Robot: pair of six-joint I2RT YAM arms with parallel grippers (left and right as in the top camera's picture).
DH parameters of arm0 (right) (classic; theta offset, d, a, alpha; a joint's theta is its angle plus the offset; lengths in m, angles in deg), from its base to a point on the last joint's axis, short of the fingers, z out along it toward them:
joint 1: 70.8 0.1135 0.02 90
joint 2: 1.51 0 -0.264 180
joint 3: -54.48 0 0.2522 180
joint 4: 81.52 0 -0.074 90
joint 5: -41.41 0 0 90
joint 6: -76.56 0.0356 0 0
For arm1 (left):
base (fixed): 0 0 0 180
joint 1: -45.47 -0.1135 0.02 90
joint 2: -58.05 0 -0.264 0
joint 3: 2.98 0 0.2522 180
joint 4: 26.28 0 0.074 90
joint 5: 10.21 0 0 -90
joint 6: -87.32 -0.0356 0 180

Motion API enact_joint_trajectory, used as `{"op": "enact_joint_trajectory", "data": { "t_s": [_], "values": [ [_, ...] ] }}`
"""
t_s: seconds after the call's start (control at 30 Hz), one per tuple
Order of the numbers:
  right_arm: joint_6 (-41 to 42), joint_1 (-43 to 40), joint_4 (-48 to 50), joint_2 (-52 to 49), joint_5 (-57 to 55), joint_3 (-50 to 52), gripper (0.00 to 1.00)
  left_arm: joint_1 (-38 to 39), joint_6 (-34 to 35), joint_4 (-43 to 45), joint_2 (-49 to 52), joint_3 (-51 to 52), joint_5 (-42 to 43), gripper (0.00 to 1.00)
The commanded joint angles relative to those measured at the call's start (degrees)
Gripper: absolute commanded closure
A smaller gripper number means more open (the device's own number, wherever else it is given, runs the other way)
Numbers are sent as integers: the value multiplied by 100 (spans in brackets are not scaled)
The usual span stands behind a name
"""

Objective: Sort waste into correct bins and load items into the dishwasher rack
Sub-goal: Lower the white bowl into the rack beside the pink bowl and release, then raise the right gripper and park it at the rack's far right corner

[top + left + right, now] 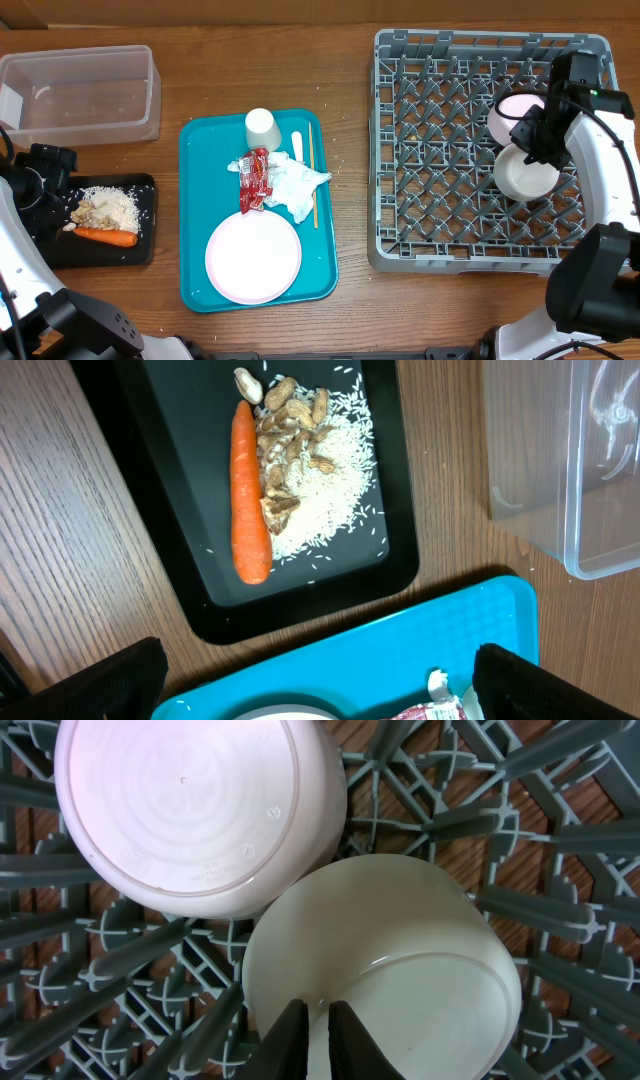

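My right gripper (318, 1032) is shut on the rim of an upside-down white bowl (400, 970) inside the grey dishwasher rack (440, 150). A second bowl (200, 810) lies upside down right beside it. The two bowls (527, 178) (512, 112) sit at the rack's right side. My left gripper (320, 695) is open and empty, high over the black tray (180, 560). The black tray holds the carrot (250, 490) and rice with scraps (320, 480). The teal tray holds the cup (262, 128), red wrapper (253, 182), napkin (298, 185), fork (297, 143), stick (313, 175) and plate (253, 258).
The clear tub (80, 92) stands at the back left, beside the black tray (150, 215). The teal tray (195, 200) lies mid-table between the bins and the rack. Bare wooden table shows between the teal tray and the rack.
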Motion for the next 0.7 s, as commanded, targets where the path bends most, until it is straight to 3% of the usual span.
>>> {"op": "enact_joint_trajectory", "data": {
  "t_s": [0.0, 0.37, 0.57, 0.67],
  "values": [
    [-105, -2, 70, -46, 15, 109, 88, 2, 57, 2, 17, 28, -44, 0],
    [-107, -4, 544, -59, 15, 483, 88, 2, 59, 2, 17, 26, -44, 0],
    [-107, -4, -66, -28, 17, -354, 87, 2, 59, 4, 17, 26, -44, 0],
    [-107, -4, -518, 44, 20, -975, 77, 2, 59, 2, 17, 26, -44, 0]
  ]
}}
